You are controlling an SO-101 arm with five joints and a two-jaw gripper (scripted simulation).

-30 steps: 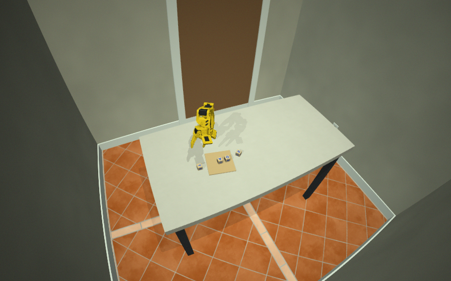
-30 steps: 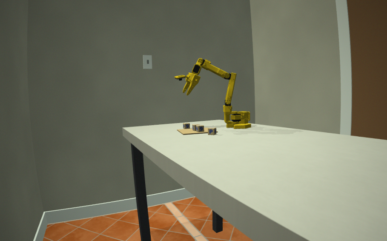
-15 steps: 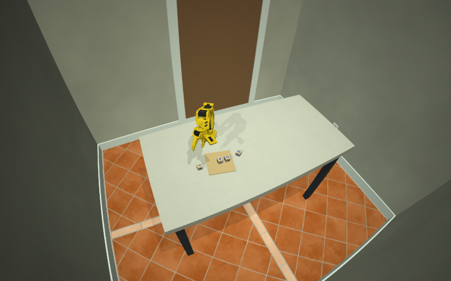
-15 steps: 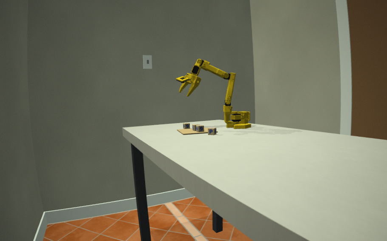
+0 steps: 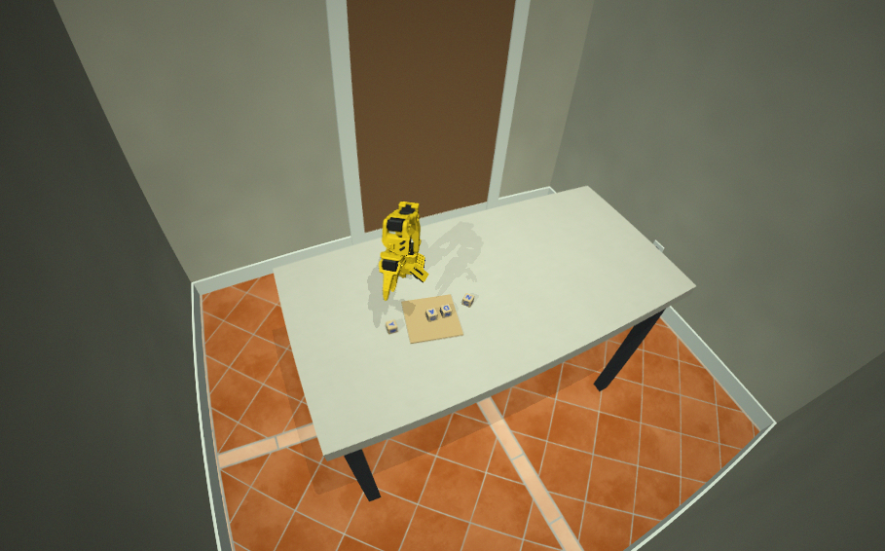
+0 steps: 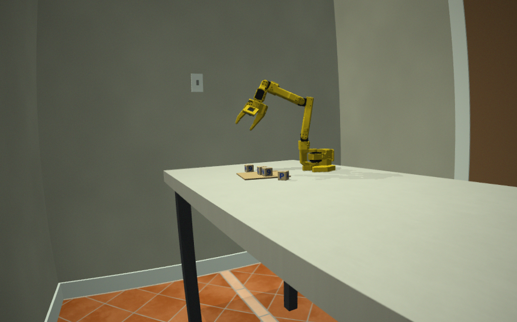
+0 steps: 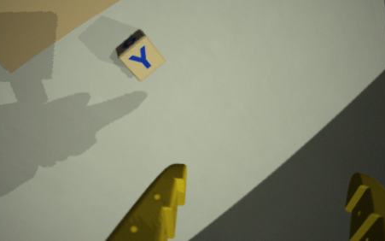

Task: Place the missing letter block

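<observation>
The Y block (image 7: 141, 57) (image 5: 391, 327) (image 6: 248, 168) lies on the table just off the tan mat (image 7: 72, 10) (image 5: 438, 332) (image 6: 245, 175), with its blue Y on top and turned at an angle in the wrist view. On the mat the A block (image 5: 431, 313) (image 6: 260, 170) and the D block (image 5: 446, 310) (image 6: 267, 172) stand side by side. The fourth block (image 5: 467, 300) (image 6: 282, 175) lies off the mat on the D side. My gripper (image 7: 268, 171) (image 5: 400, 284) (image 6: 244, 125) is open and empty. It hangs high above the table, near the Y block's side of the mat.
The arm's base (image 6: 318, 158) stands behind the mat on the pale table (image 5: 534, 287). The table edge (image 7: 320, 132) runs well away from the Y block in the wrist view, with dark wall beyond it.
</observation>
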